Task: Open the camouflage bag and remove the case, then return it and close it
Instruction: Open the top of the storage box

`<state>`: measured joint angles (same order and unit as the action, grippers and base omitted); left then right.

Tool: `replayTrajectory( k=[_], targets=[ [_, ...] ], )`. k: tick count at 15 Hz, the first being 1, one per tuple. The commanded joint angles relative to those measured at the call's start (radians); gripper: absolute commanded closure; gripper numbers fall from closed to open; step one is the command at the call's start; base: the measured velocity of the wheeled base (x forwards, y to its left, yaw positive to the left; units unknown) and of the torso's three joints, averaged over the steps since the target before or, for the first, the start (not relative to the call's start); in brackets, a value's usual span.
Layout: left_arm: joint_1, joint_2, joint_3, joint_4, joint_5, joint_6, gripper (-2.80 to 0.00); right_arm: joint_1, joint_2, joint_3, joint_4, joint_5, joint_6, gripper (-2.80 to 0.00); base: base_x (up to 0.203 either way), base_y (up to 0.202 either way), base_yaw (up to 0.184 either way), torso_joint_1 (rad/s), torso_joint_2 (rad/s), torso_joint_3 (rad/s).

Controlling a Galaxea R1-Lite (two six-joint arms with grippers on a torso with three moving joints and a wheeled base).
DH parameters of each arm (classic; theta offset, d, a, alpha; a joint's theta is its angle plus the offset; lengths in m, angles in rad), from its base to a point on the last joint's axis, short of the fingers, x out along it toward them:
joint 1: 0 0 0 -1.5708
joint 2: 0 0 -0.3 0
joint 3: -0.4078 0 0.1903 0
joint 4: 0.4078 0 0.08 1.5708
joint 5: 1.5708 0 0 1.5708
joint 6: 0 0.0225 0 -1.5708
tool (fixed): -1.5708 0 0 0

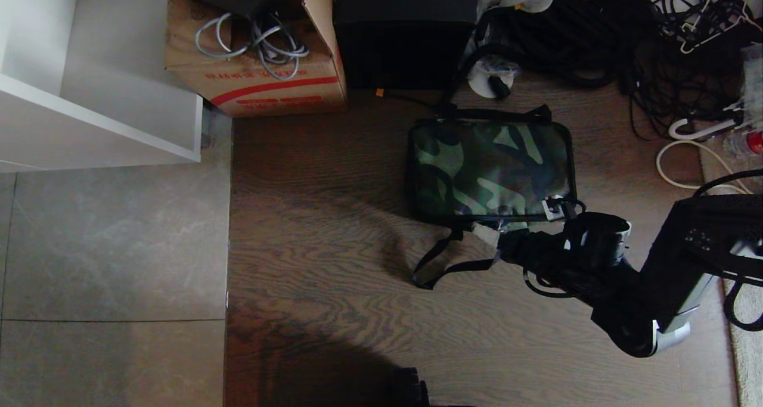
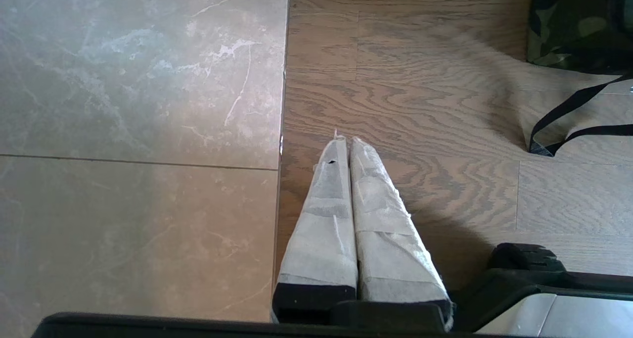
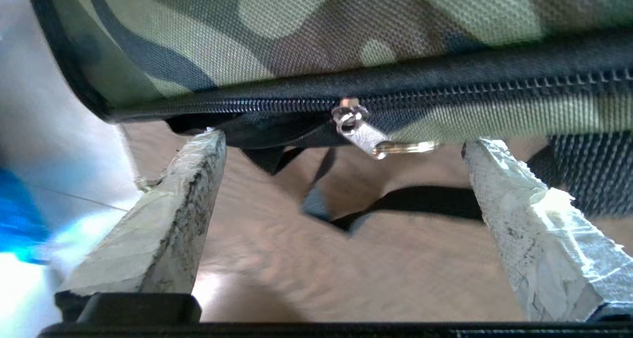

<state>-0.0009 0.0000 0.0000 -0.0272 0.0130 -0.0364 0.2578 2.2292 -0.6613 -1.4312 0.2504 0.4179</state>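
Nearest the robot, at about five o'clock in the head view, the right gripper reaches toward the near edge of the camouflage bag, its tape-wrapped fingers spread wide with nothing between them. In the right wrist view the metal zipper pull hangs from the black coil zipper in the gap between the two fingertips, tilted to one side and not yet touched. The step in hand looks like taking hold of that pull; to do it well the gripper should probably advance until the tab sits squarely between the pads, close on its flat faces rather than its thin edge, then draw along the line of the teeth so the soft fabric does not bunch. The left gripper is parked over the wood floor, at about six o'clock, its white-wrapped fingers pressed together. The bag lies flat at roughly two o'clock, a soft rectangular pouch of coarse woven nylon with black trim, zipped along the seam in view, and a thin black strap trails loosely toward the robot. The case is not visible, presumably inside. Beyond, stand a cardboard box at about eleven o'clock and a tangle of dark cables at about one to two o'clock.
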Motion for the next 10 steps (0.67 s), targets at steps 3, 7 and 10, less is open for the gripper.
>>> replayTrajectory(
  k=[3,7,10],
  targets=[
    [0.0,0.0,0.006,0.0,0.001,0.0,0.0,0.022,0.042,0.005,-0.017,0.006,-0.098,-2.8,0.0,0.0,0.0,0.0,0.0,0.0],
    [0.001,0.0,0.006,0.0,0.001,0.0,0.0,0.023,0.087,-0.03,-0.022,-0.023,-0.168,-2.8,0.0,0.0,0.0,0.0,0.0,0.0],
    [0.0,0.0,0.006,0.0,0.001,0.0,0.0,0.021,0.103,-0.055,-0.023,-0.046,-0.219,-2.8,0.0,0.0,0.0,0.0,0.0,0.0]
  ],
)
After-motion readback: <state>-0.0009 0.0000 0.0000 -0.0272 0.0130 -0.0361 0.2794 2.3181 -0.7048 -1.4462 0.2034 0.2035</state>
